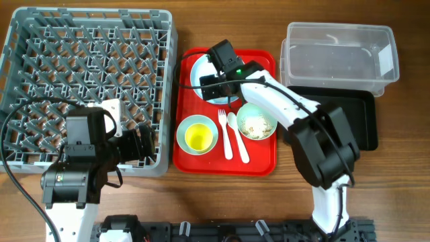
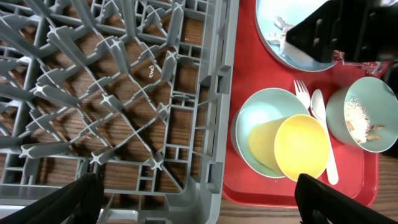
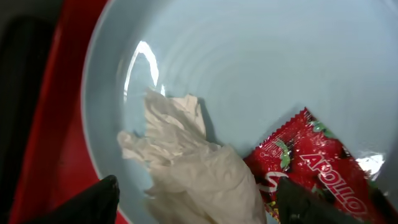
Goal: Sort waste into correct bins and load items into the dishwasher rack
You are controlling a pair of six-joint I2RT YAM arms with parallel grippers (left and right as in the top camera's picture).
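My right gripper (image 1: pixel 218 84) (image 3: pixel 199 205) is open, low over the pale-blue plate (image 1: pixel 200 70) (image 3: pixel 249 56) on the red tray. Its fingers straddle the crumpled white scrap (image 3: pixel 193 168); the red snack wrapper (image 3: pixel 311 168) lies beside it on the plate. My left gripper (image 1: pixel 144 142) (image 2: pixel 199 208) is open and empty over the front right corner of the grey dishwasher rack (image 1: pixel 87 17) (image 2: pixel 217 124). The yellow cup (image 1: pixel 197 138) (image 2: pixel 303 146) sits in one mint bowl (image 1: pixel 183 126) (image 2: pixel 249 118). The other bowl (image 1: pixel 256 122) (image 2: pixel 364 112) holds rice scraps. The white fork (image 1: pixel 225 131) and spoon (image 1: pixel 236 138) lie between them.
The flat red tray (image 1: pixel 259 158) sits in the middle, right of the rack. The clear tub (image 1: pixel 339 50) stands at the back right. The black tray (image 1: pixel 349 117) lies just in front of it, partly under my right arm. A cable runs over the rack's left front.
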